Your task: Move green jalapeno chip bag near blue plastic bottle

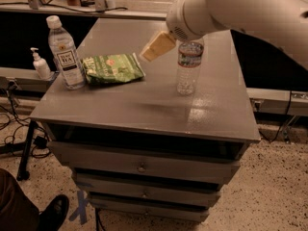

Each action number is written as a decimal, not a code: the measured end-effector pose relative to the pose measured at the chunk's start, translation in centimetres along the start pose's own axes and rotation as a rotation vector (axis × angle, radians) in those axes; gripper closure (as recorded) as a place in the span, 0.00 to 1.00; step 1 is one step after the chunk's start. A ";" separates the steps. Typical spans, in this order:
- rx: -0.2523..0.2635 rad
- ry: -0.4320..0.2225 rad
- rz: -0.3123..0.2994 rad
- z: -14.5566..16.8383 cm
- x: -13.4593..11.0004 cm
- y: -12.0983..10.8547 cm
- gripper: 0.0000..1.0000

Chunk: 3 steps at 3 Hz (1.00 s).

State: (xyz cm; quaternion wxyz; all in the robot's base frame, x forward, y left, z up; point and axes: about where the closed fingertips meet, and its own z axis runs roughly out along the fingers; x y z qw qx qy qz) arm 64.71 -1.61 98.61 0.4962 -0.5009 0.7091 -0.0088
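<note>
The green jalapeno chip bag [112, 68] lies flat on the grey cabinet top [144, 105], at its left side. Its left end is right next to the blue plastic bottle [64, 53], which stands upright with a white cap and a white "TEA" label. My gripper [156, 45] hangs in the air above the cabinet top, to the right of the bag and apart from it. It holds nothing. The white arm [240, 8] reaches in from the upper right.
A clear water bottle [189, 66] with a dark label band stands right of centre, just under the arm. A small white pump bottle [40, 64] sits on a ledge left of the cabinet. Drawers face the front. A shoe [53, 213] shows at the bottom left.
</note>
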 end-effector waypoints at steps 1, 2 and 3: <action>0.153 0.014 0.004 -5.9 0.8 -5.0 0.00; 0.257 0.017 0.015 -10.5 1.5 -8.3 0.00; 0.263 0.018 0.016 -10.8 1.6 -8.5 0.00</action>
